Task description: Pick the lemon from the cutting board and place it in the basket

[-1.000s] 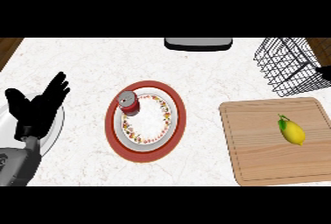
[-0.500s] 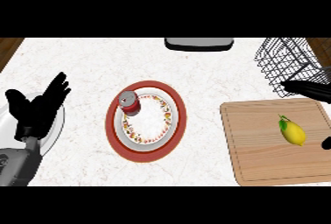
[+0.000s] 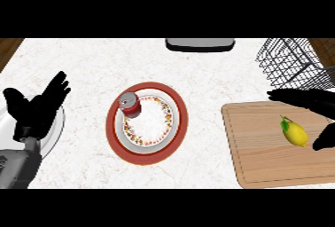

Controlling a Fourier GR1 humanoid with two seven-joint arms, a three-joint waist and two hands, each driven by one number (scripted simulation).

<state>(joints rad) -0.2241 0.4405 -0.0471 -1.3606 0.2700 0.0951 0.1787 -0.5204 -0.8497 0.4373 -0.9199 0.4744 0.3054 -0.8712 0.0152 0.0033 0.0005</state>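
Note:
A yellow lemon (image 3: 295, 132) with a green leaf lies on the wooden cutting board (image 3: 262, 155) at the right. My right hand (image 3: 311, 101) comes in from the right edge, open, its fingers stretched just above the lemon and its thumb to the lemon's right, not touching it. The black wire basket (image 3: 291, 62) stands at the upper right, behind the board. My left hand (image 3: 36, 108) rests open at the far left, fingers up.
A red-rimmed patterned plate (image 3: 152, 137) sits mid-counter with a small red can (image 3: 130, 103) on its upper left part. A grey object (image 3: 200, 44) lies at the counter's back edge. A white dish (image 3: 56, 128) peeks from behind the left hand.
My right hand has come in from the right edge and spread further over the lemon. The lemon and the left hand have not moved.

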